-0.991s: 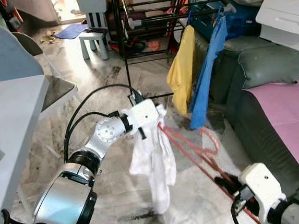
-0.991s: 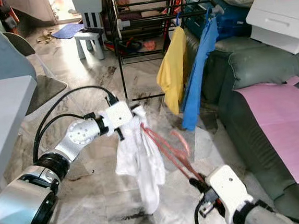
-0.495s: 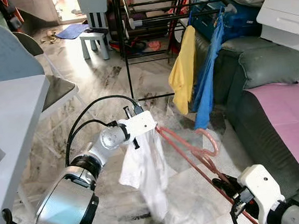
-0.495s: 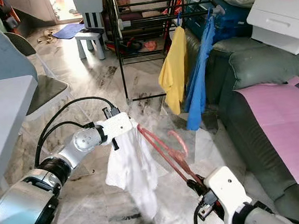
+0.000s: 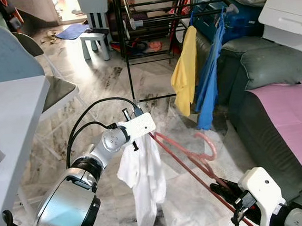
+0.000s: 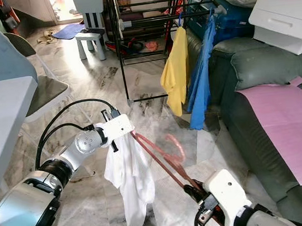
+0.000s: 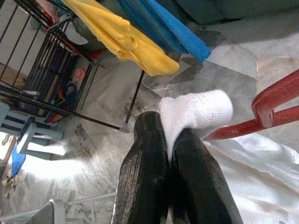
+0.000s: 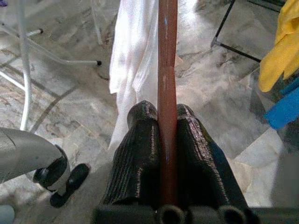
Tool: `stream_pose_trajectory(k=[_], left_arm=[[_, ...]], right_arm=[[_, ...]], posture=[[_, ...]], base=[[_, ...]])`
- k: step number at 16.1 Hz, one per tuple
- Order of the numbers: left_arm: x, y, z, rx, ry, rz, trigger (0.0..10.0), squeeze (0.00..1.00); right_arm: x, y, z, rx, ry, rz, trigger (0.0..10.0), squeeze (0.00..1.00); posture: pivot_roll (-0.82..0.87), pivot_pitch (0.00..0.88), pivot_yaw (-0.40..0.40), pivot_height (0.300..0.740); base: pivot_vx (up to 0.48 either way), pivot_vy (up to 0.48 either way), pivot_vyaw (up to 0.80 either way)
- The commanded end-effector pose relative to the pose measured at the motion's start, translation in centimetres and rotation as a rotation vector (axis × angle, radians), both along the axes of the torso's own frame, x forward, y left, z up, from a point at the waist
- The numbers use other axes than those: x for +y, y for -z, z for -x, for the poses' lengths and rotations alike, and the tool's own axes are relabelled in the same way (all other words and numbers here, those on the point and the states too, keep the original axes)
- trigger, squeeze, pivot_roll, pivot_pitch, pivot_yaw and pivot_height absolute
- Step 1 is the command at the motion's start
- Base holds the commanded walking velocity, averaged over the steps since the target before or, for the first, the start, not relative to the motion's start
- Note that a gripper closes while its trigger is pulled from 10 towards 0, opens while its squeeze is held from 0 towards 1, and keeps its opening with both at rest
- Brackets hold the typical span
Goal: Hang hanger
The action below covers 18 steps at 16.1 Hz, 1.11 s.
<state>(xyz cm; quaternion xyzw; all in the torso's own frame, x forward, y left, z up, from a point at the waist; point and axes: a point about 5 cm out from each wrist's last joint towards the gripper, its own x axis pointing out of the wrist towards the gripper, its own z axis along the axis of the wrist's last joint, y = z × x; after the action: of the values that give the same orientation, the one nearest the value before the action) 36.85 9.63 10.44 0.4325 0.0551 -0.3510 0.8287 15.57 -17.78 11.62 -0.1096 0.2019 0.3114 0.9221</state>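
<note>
A red hanger (image 5: 186,155) slants up across the floor, from my right gripper (image 8: 167,116) low on the right to my left gripper (image 7: 170,135) in the middle. The right gripper is shut on the hanger's upper arm. Its hook (image 5: 211,143) curls upward between the two arms. A white garment (image 5: 144,182) droops from the hanger's far end. The left gripper is shut on a fold of that garment beside the red bar. Beyond stands a black drying rack (image 5: 148,18) with a yellow garment (image 5: 183,73) and a blue garment (image 5: 208,71) hanging from it.
A dark green sofa (image 5: 274,70) with a pink cloth (image 5: 294,116) runs along the right, and a white box (image 5: 287,11) sits on it. A white table (image 5: 8,115) and a blue-backed chair (image 5: 8,56) stand on the left. A small white chair (image 5: 94,22) is at the back.
My left gripper has drifted slightly left and down with the white garment, which now hangs straighter. The hanger's far end has dropped with it. The right gripper keeps its grip.
</note>
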Motion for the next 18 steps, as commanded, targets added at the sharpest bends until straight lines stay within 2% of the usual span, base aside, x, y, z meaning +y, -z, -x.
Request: stream_pose_trajectory(k=[1, 8, 10, 12, 15, 18], left_arm=[[0.2, -0.1, -0.1, -0.008, -0.005, -0.012, 10.0, 0.0], [0.8, -0.4, -0.3, -0.002, -0.025, -0.005, 10.0, 0.0], [0.8, -0.8, -0.2, 0.029, 0.017, 0.054, 10.0, 0.0], [1.1, -1.1, -0.2, 0.027, 0.039, 0.065, 10.0, 0.0], [0.5, -2.4, 0.0, 0.018, 0.15, 0.183, 10.0, 0.0], [0.5, -2.7, 0.4, 0.019, 0.218, 0.212, 10.0, 0.0]], right_arm=[[0.3, -0.6, 0.1, -0.011, -0.027, -0.008, 10.0, 0.0], [0.4, -0.6, 0.2, 0.004, -0.041, 0.003, 10.0, 0.0], [0.0, -0.2, 0.3, 0.023, -0.033, 0.03, 10.0, 0.0], [0.0, 0.1, 0.4, 0.037, -0.026, 0.035, 10.0, 0.0], [-0.4, 0.7, 0.2, 0.043, -0.007, 0.057, 10.0, 0.0], [-0.9, 0.9, -0.3, 0.025, 0.027, 0.076, 10.0, 0.0]], posture=[[-0.12, 0.0, 0.024, 0.74], [-0.12, 0.0, 0.024, 0.74], [-0.12, 0.0, 0.024, 0.74], [-0.12, 0.0, 0.024, 0.74], [-0.11, 0.0, 0.019, 0.74], [-0.1, 0.0, 0.017, 0.74]], base=[[0.0, 0.0, 0.0], [0.0, 0.0, 0.0], [0.0, 0.0, 0.0], [0.0, 0.0, 0.0], [0.0, 0.0, 0.0], [0.0, 0.0, 0.0]])
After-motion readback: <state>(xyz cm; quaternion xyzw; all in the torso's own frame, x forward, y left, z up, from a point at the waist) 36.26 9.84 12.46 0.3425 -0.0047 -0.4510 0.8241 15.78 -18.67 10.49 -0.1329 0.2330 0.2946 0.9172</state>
